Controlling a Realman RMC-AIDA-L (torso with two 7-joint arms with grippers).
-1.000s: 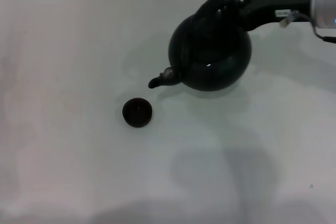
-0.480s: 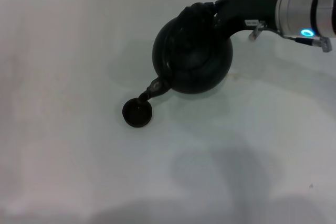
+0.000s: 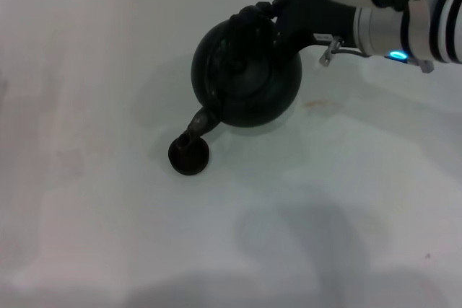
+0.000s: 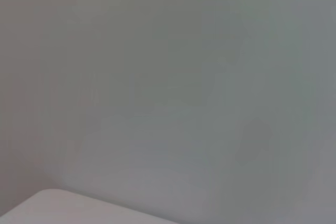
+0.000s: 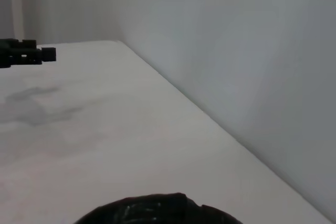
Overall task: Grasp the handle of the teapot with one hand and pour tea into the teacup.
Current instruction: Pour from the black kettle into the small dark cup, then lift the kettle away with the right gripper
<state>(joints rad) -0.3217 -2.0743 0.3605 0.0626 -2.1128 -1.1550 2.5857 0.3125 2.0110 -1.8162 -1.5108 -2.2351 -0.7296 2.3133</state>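
- Since the earlier frame, teapot [image 3: 245, 77] has shifted left and tipped further; its spout [image 3: 199, 122] now dips over the teacup [image 3: 189, 155].
- Right gripper [image 3: 278, 16] is clamped on the handle [image 3: 253, 16], holding the pot above the white table [image 3: 86, 214].
- Left gripper is in sight at the left edge of the right wrist view.

A plain white table [image 3: 108, 236] fills the scene, carrying soft grey shadows (broadest along its near edge), with a pale wall [image 5: 252, 51] behind it.
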